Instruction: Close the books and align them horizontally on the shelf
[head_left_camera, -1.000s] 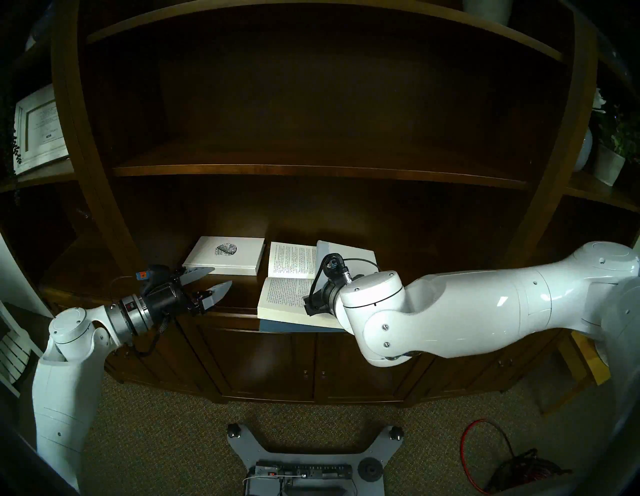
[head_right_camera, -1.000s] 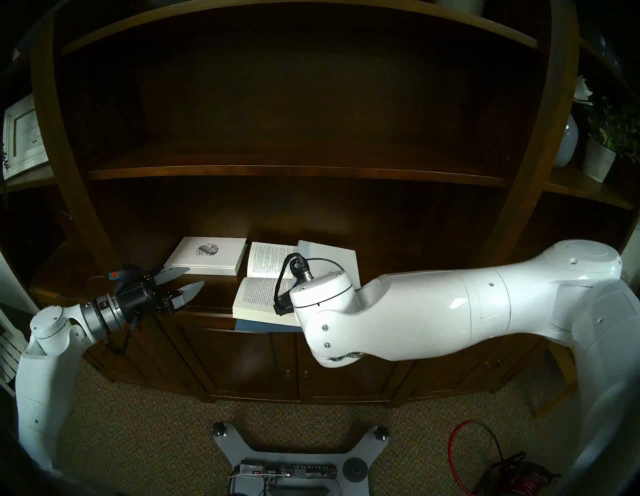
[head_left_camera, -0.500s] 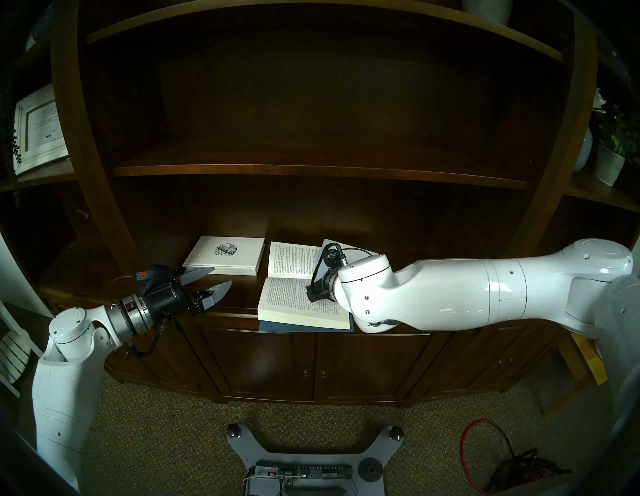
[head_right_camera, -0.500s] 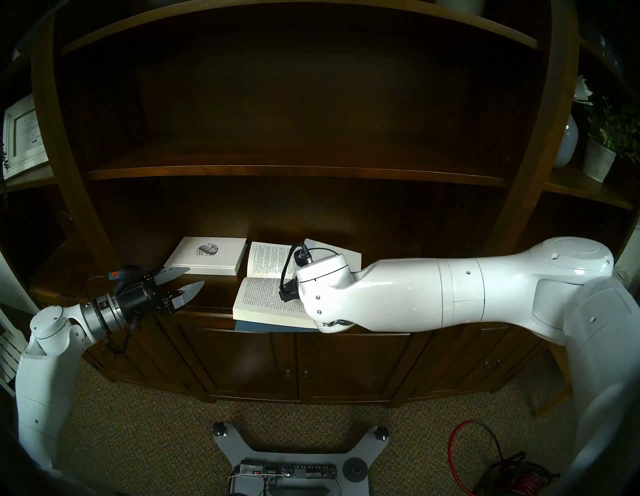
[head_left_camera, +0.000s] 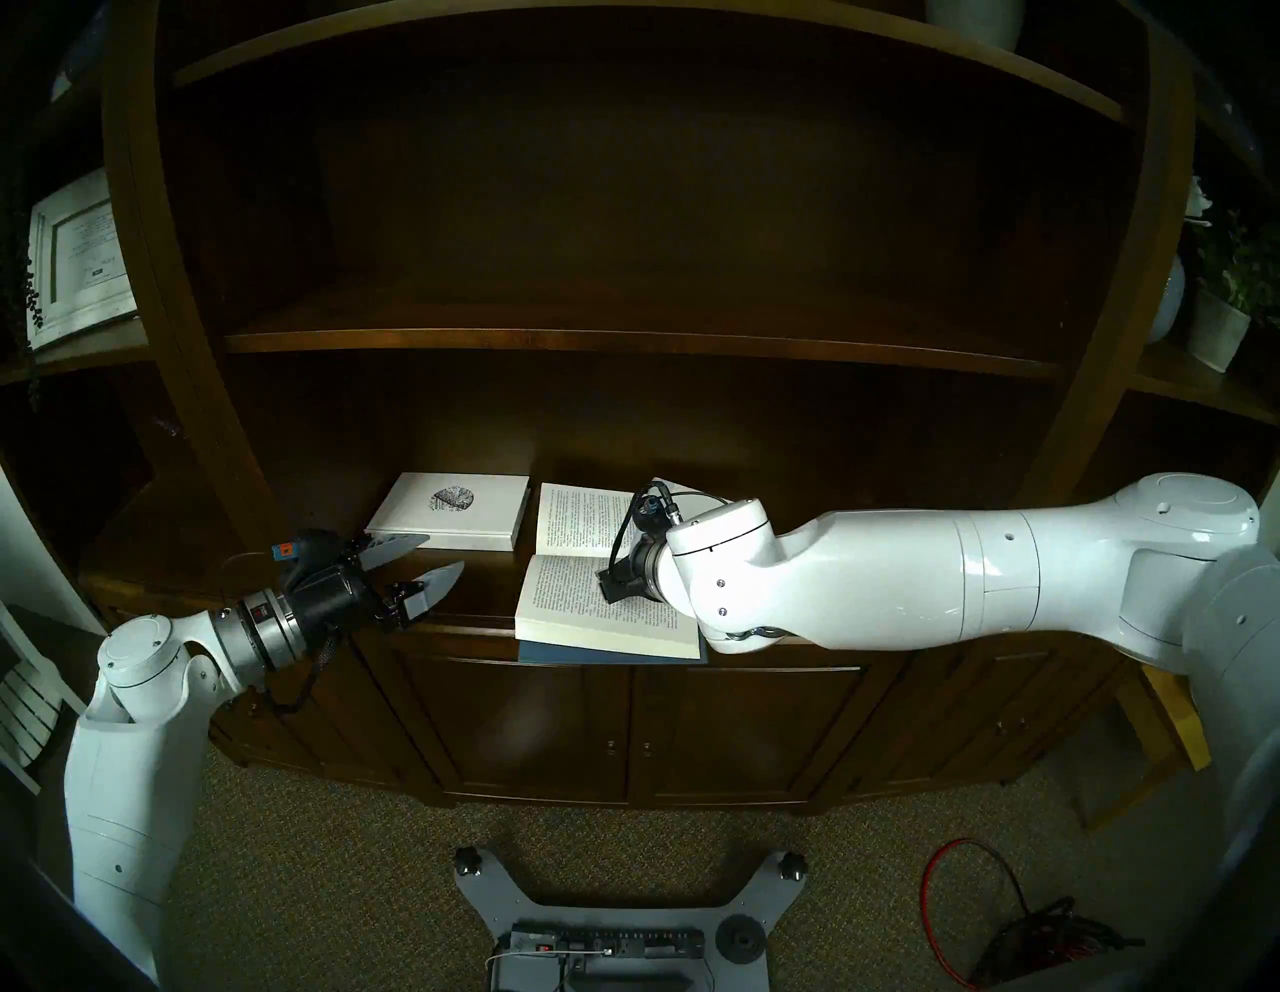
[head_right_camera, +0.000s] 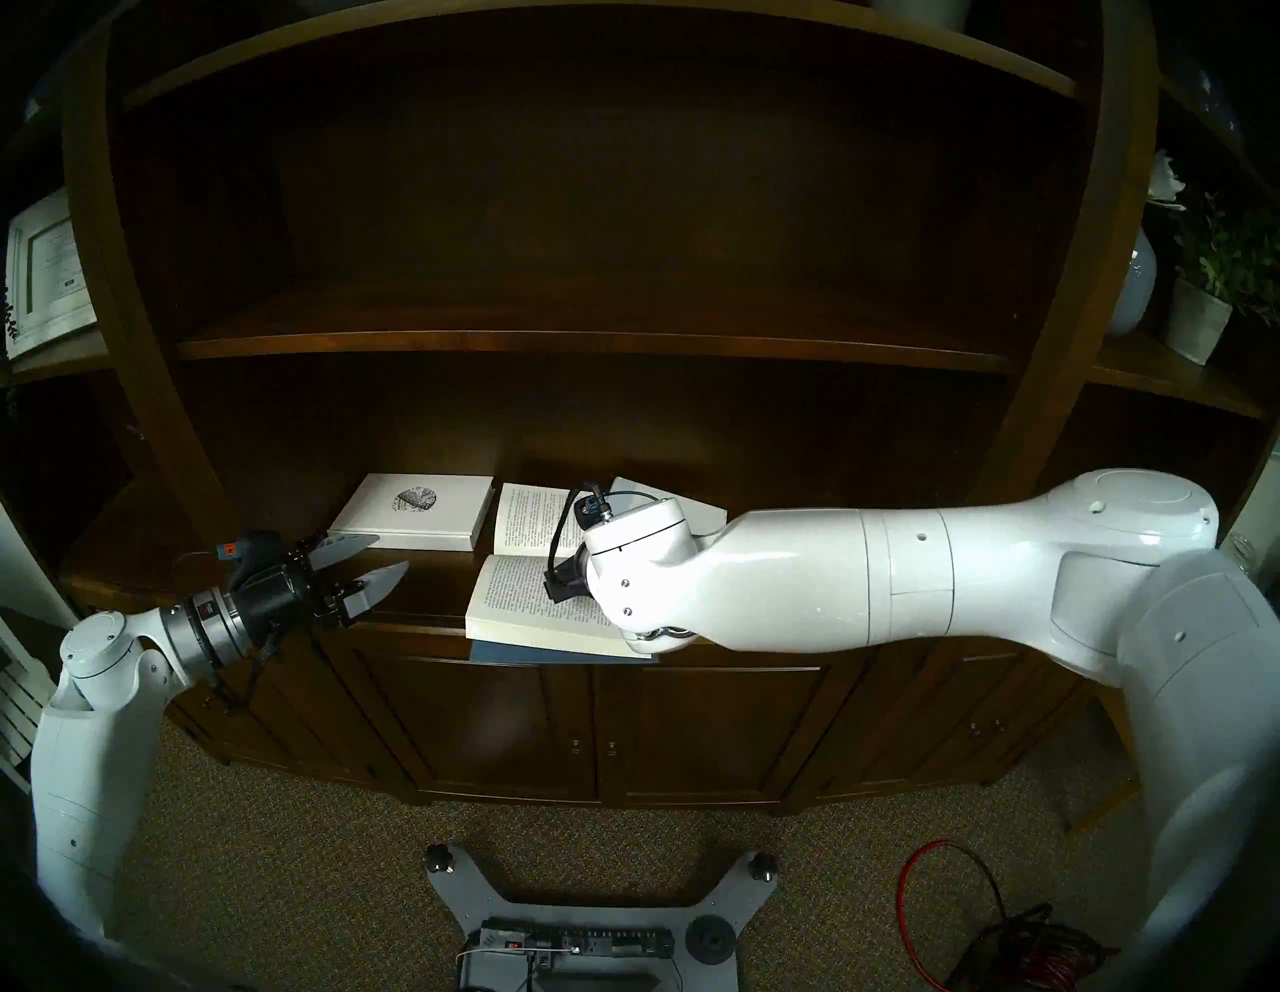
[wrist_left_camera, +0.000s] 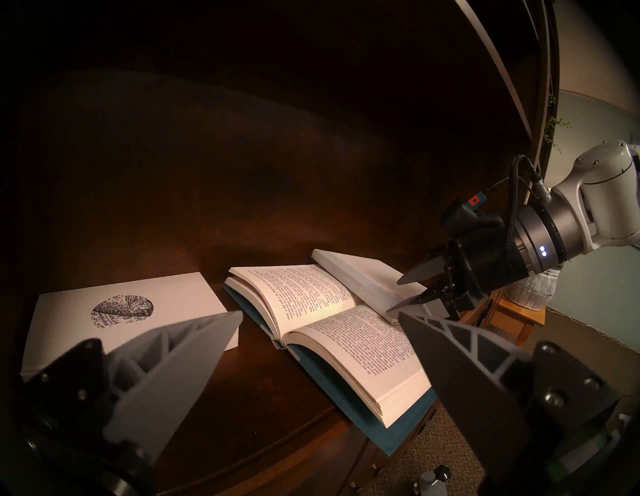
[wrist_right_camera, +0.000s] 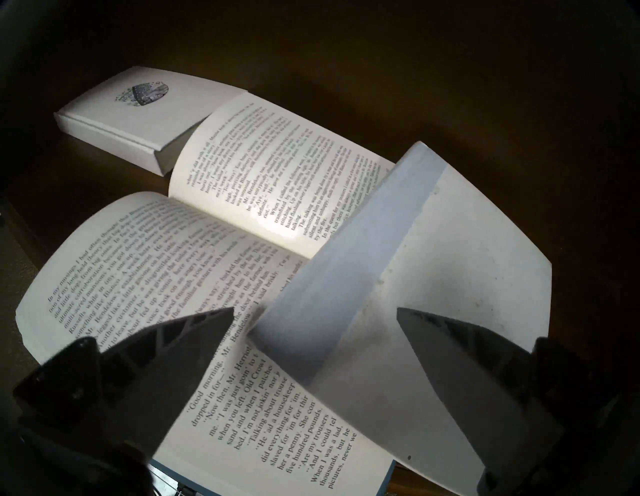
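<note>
Books lie on the shelf (head_left_camera: 208, 589): left gripper (head_left_camera: 424, 562), spread wide and empty, hovers off the closed white book (head_left_camera: 450, 509); bare ledge lies between it and the open blue book (head_left_camera: 596, 609), which overhangs the front edge, where the right gripper (wrist_right_camera: 315, 318), unclenched, straddles a pale-spined book (wrist_right_camera: 398, 277) tilted across its pages

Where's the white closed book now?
In the head view, the white book lies flat on the shelf, left of the open book, just beyond the left gripper.
</note>
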